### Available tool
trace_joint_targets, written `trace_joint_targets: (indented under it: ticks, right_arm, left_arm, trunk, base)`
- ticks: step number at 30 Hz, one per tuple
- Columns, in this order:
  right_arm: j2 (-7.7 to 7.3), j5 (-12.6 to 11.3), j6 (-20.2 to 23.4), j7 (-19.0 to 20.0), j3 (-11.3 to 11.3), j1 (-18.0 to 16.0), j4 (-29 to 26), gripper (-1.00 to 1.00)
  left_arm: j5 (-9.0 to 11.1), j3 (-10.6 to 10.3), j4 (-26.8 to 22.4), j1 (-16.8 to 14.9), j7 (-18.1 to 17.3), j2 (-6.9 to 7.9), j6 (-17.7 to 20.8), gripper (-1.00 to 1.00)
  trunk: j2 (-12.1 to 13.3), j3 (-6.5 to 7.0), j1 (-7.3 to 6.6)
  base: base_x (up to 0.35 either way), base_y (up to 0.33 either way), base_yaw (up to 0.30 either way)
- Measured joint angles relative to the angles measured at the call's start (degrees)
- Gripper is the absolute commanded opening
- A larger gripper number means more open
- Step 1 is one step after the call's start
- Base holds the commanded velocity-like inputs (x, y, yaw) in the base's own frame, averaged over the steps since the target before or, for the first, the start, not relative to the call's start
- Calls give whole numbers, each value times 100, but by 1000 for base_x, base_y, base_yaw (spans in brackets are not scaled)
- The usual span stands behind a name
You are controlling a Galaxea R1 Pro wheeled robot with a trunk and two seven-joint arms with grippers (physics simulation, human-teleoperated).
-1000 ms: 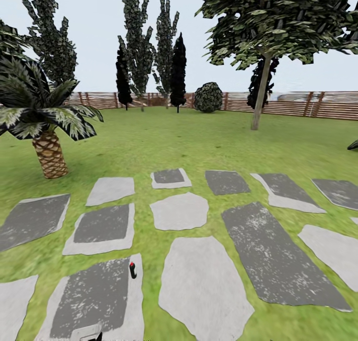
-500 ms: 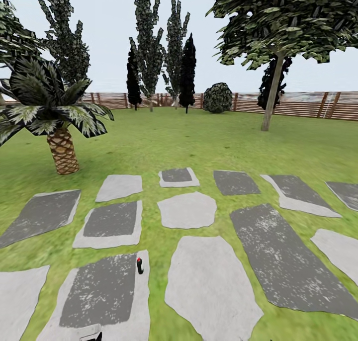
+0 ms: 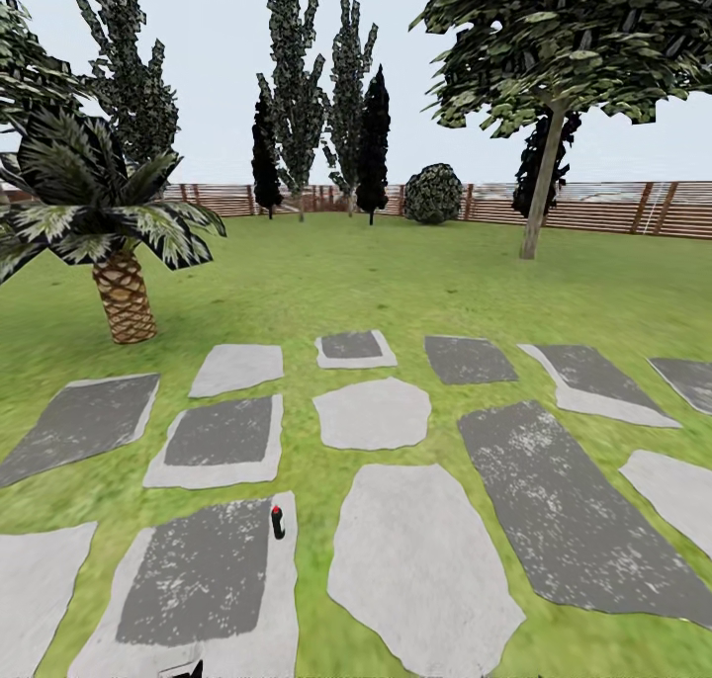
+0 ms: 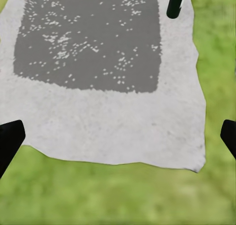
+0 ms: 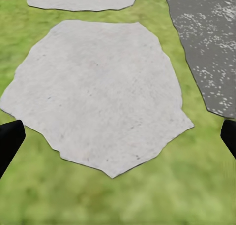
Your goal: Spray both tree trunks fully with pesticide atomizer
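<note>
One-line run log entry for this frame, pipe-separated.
phase: approach | pesticide atomizer: upright on stepping stone, ungrasped | left pincer: open, empty | right pincer: open, empty | tree: far, right

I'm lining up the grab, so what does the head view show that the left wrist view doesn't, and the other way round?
Head view, of the two: the palm, the fence, a tall tree trunk, and the red tip of the pesticide atomizer. Left wrist view, of the two: the left gripper, its fingers wide apart. Both: the pesticide atomizer standing at the edge of the dark-patched stepping stone, with grass around it.
</note>
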Motion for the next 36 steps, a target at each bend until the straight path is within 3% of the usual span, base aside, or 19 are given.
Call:
trace_joint_targets:
  ticks: [18, 36]
  right_arm:
    - [0, -4, 0, -4, -6, 0, -10, 100]
    - [0, 0, 0, 0, -2, 0, 0, 100]
  left_arm:
    - [0, 0, 0, 1, 0, 0, 0, 100]
    - [0, 0, 0, 2, 0, 0, 0, 100]
  trunk:
    - [-722, -326, 396]
    - [-1444, -804, 791]
  base:
    - [0, 0, 0]
    - [0, 0, 0]
